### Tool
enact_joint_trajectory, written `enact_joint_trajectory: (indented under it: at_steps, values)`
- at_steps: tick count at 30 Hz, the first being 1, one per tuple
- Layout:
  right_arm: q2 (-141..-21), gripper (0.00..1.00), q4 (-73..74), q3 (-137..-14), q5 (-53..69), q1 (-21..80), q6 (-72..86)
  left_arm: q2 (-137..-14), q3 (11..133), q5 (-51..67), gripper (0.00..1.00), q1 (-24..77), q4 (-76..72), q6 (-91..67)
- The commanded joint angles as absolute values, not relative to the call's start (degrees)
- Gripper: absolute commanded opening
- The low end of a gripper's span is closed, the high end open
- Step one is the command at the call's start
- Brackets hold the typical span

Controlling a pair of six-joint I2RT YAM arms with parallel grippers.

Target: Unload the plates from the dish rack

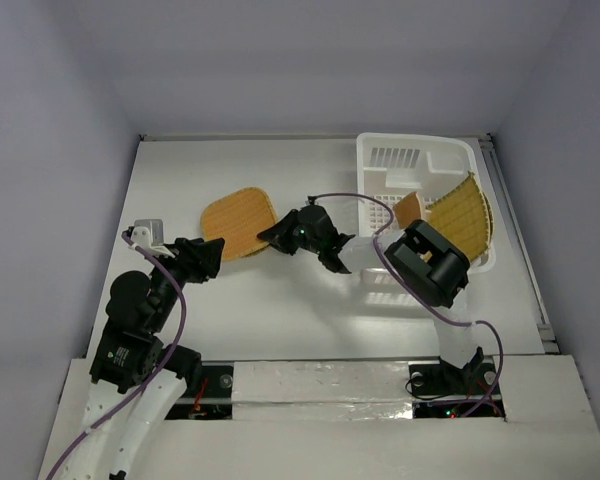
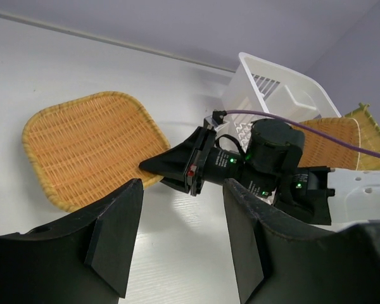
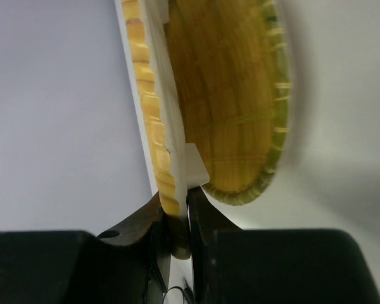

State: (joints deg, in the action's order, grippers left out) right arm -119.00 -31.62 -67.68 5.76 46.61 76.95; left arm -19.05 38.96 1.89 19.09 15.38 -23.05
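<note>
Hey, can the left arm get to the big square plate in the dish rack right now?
Probably not. The right arm lies across the path from the open left hand to the dish rack, and the big square plate leans on the rack's right side.

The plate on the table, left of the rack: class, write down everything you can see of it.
The plate is a rounded square, tan-orange, with a woven, basket-like look and a raised rim. It lies face up on the white table, outside and left of the white rack. The right tool is shut on its rim on the side facing the rack; whether that side is lifted cannot be told. The left tool is open, near but not touching it.
</note>
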Motion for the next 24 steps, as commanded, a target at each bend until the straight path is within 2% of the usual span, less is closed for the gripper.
enact_joint_trajectory:
  at_steps: [1, 4, 7, 8, 13, 14, 16, 17, 24]
  values:
    - [-118.4, 0.10, -41.0, -67.8, 6.5, 47.1, 79.2, -19.4, 39.7, 2.5, 0.50, 18.8, 13.2, -23.3]
    - [-118.9, 0.15, -40.9, -68.0, 6.4, 47.1, 79.4, -19.4, 39.7, 2.6, 0.50, 18.8, 13.3, -23.3]
    - [-119.2, 0.25, -40.7, -67.8, 5.9, 47.1, 79.5, -19.6, 39.6, 2.7, 0.50, 18.8, 13.2, -23.3]
    - [-118.8, 0.32, -40.7, -67.2, 5.7, 47.1, 79.5, -19.7, 39.6, 2.7, 0.50, 18.8, 13.3, -23.3]
    - [-116.9, 0.51, -38.1, -65.3, 3.3, 47.1, 77.6, -19.6, 39.6, 2.9, 0.50, 18.8, 13.1, -23.3]
    - [-116.6, 0.60, -37.4, -65.2, 3.1, 47.1, 76.3, -19.5, 39.6, 3.0, 0.50, 18.8, 13.2, -23.3]
    - [-116.4, 0.66, -34.9, -65.5, 3.0, 47.1, 75.2, -19.5, 39.6, 3.0, 0.50, 18.8, 13.1, -23.3]
    - [-116.2, 0.73, -34.1, -65.7, 3.0, 47.1, 73.9, -19.5, 39.6, 3.0, 0.50, 18.8, 13.1, -23.3]
    - [-113.5, 0.90, -26.3, -65.6, 1.3, 47.1, 68.7, -19.5, 39.6, 3.2, 0.50, 18.8, 13.1, -23.3]
